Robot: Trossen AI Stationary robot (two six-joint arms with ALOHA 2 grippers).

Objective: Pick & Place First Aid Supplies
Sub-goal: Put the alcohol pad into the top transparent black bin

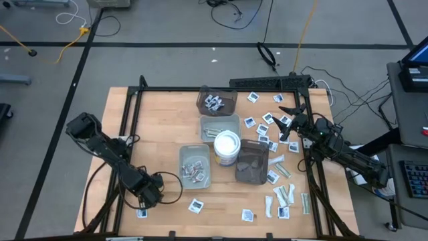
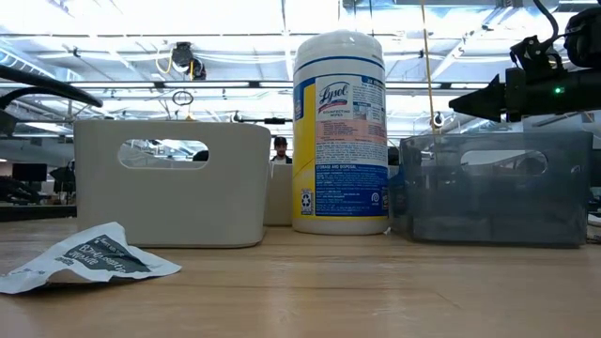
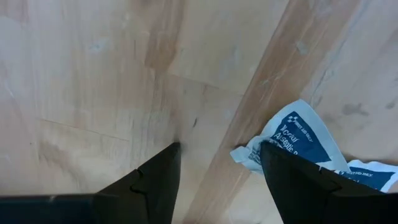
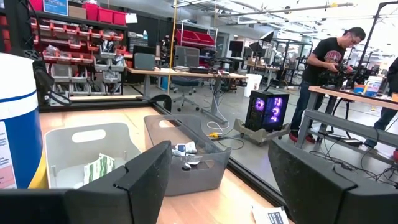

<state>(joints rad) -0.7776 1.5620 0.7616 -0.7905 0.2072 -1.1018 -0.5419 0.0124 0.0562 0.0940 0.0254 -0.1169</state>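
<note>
White tub between grey trays, packets scattered right

Table fixtures, centre of the light wooden tabletop

A round white wipes tub stands between two pale grey plastic trays and two dark translucent trays; a person stands at a bench beyond.
</note>
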